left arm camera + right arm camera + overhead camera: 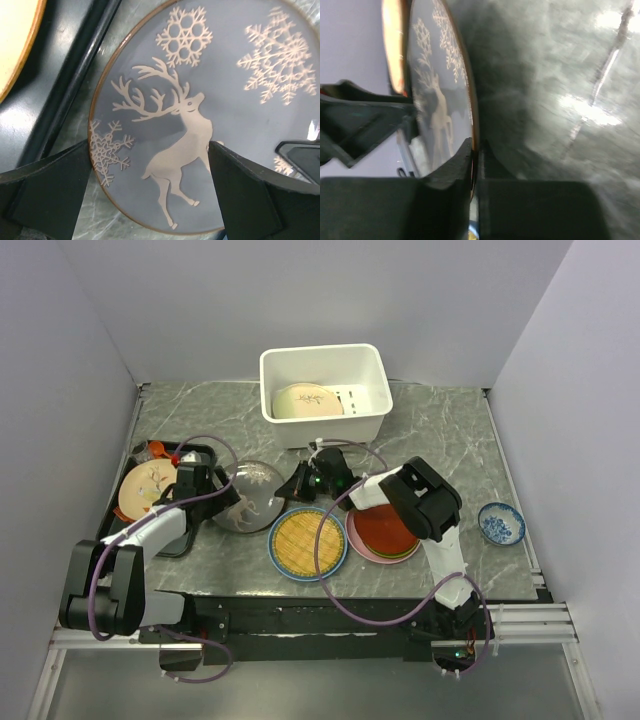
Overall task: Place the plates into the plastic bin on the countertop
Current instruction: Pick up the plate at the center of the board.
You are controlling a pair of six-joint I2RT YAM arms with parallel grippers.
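From above, the plastic bin point(325, 430) stands at twelve o'clock on the tabletop point(445, 435), with a cream plate point(308, 401) lying inside. The grey plate point(250, 496) lies at the bin's seven o'clock, with the left tool point(225, 498) at its nine o'clock rim and the right tool point(300, 483) at its three. A yellow woven disc point(307, 542) on a blue plate point(306, 578) crowds its five o'clock. A black tray point(118, 522) holding a peach plate point(148, 488) hems in the nine o'clock side.

In the left wrist view, the left tool point(150, 200) is spread apart, one finger point(245, 195) over the grey plate point(225, 100) and the other off its rim.

In the right wrist view, the right tool point(476, 155) is clamped on the grey plate's point(440, 75) rim.
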